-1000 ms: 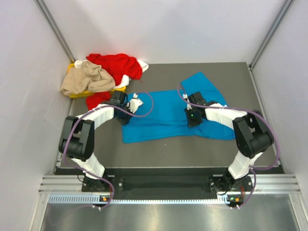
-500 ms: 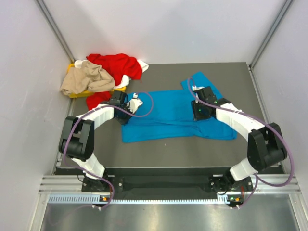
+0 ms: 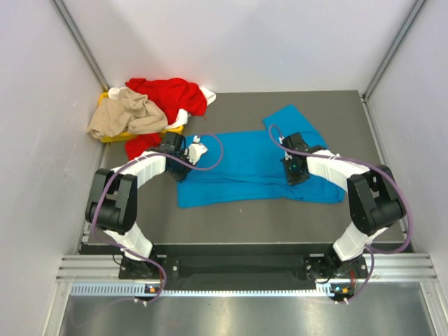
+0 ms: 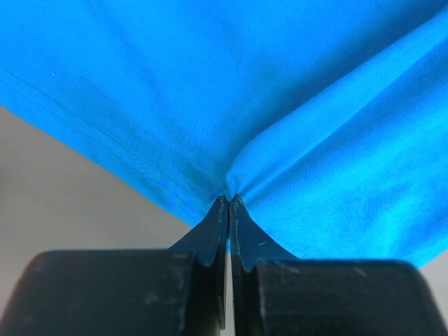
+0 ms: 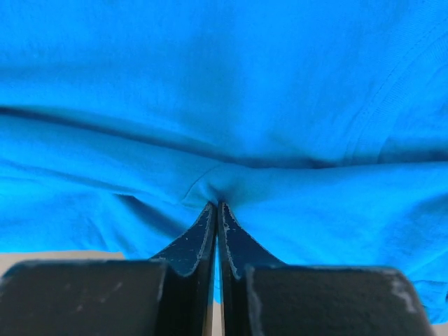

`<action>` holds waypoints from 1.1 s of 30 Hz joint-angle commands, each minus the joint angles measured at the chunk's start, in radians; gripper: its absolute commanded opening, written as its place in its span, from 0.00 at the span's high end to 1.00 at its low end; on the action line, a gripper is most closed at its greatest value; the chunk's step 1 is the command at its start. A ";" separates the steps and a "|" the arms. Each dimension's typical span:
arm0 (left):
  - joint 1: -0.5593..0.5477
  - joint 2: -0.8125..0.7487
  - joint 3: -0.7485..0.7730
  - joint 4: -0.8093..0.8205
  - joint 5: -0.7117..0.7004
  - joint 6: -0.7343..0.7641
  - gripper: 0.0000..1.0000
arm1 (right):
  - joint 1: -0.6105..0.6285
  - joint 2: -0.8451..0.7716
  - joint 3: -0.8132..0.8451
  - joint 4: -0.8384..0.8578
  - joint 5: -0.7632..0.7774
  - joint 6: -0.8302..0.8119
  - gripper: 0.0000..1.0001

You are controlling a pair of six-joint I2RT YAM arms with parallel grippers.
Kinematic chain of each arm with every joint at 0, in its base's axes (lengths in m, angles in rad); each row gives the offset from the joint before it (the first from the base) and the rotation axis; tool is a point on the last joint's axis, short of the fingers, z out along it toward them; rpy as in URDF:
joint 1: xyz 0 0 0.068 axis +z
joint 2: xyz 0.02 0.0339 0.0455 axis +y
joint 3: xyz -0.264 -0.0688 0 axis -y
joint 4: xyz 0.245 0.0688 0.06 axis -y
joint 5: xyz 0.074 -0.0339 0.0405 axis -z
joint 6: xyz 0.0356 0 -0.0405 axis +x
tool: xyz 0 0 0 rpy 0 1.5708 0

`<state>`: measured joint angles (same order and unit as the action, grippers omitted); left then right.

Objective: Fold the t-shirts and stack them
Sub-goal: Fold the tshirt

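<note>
A: Where's the blue t-shirt (image 3: 241, 168)?
B: Mid-table (image 3: 280, 217), spread mostly flat. Long axis runs left to right, with the right end reaching a bit farther toward the far edge. One sleeve sticks out toward the far right corner, so the sleeve end is on the right and a straight edge is on the left.
A: Left gripper (image 4: 229, 203)?
B: At the shirt's left edge. The jaws are pressed together with a pinch of blue cloth between them, right by a stitched edge. Cloth puckers at the tips.
A: Right gripper (image 5: 216, 206)?
B: Over the right part of the shirt, just near of the sleeve. Jaws are also closed on a small fold of blue fabric. Wrinkles radiate from the pinch, and a curved seam shows to its right.
A: Other shirts?
B: Heaped at the far left corner: red shirt (image 3: 171, 94) on top, beige shirt (image 3: 129, 115) draped to its left, and bits of white shirt (image 3: 208, 94) poking out. A yellow tray (image 3: 112, 136) sits under the heap, mostly covered. The pile is apart from the blue one, though a red flap comes near the left gripper.
</note>
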<state>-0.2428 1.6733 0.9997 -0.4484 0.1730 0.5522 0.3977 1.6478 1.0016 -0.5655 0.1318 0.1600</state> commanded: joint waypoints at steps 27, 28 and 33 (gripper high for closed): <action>0.004 0.054 0.068 0.120 -0.272 -0.127 0.50 | -0.066 0.037 0.131 0.113 -0.121 0.009 0.50; 0.004 0.048 0.073 0.120 -0.285 -0.139 0.44 | -0.083 -0.011 0.124 0.111 -0.117 0.019 0.48; 0.004 -0.070 0.050 0.122 -0.302 -0.140 0.34 | -0.244 -0.233 -0.030 0.084 -0.107 0.119 0.43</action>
<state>-0.2428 1.7035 1.0397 -0.3599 -0.0963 0.4294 0.2581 1.5818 1.0382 -0.4786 0.0181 0.1989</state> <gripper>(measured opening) 0.657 0.568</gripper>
